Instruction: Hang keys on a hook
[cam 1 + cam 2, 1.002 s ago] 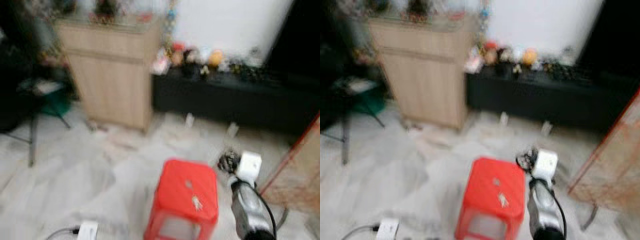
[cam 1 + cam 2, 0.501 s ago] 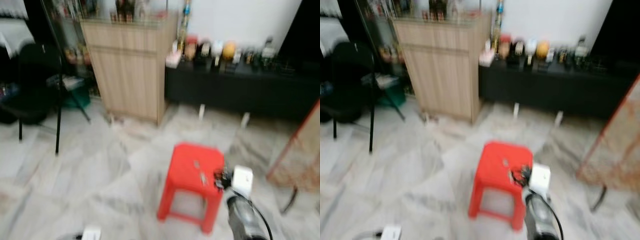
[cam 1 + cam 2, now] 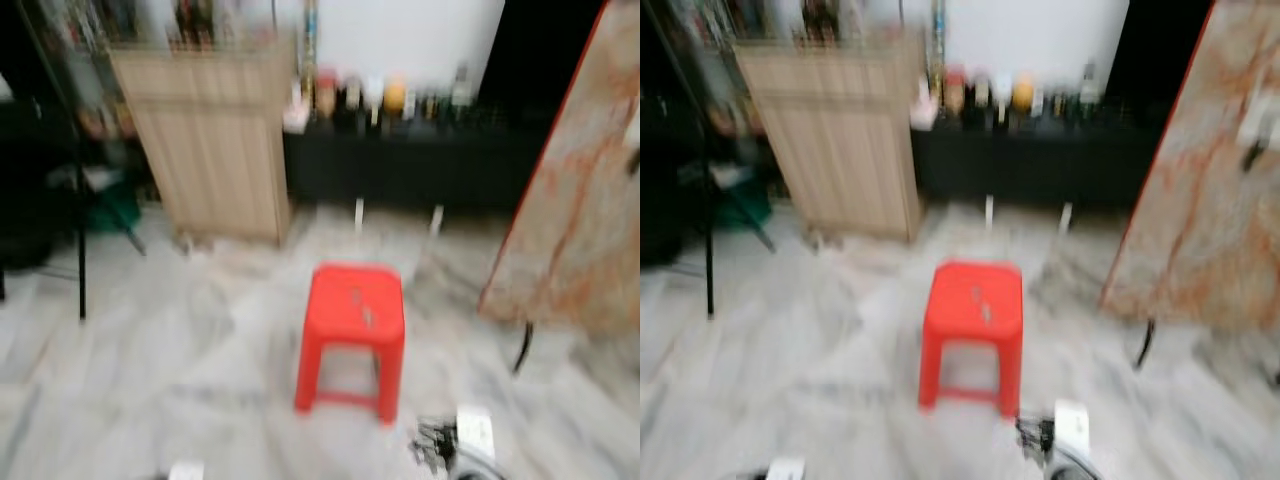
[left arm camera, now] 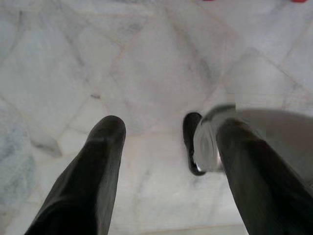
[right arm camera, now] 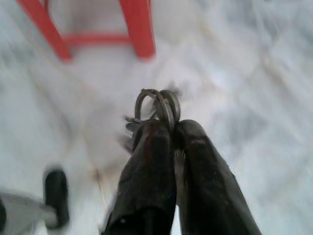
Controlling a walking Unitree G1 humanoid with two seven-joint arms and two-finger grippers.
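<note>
A bunch of keys on metal rings sticks out from between the tips of my right gripper, which is shut on them. In the blurred eye views the keys hang dark at the bottom edge, beside the arm's white wrist block. A small dark piece on a white mount, perhaps a hook, sits high on the marbled panel at the right. My left gripper hangs open over the marble floor with nothing between its fingers.
A red plastic stool stands in the middle of the floor ahead. Behind it are a wooden cabinet and a low black shelf with several small items. A dark stand is at the left.
The camera has moved: the stool now looks farther off and the marbled panel fills more of the right side. My right arm sits lower in the picture, still holding the keys.
</note>
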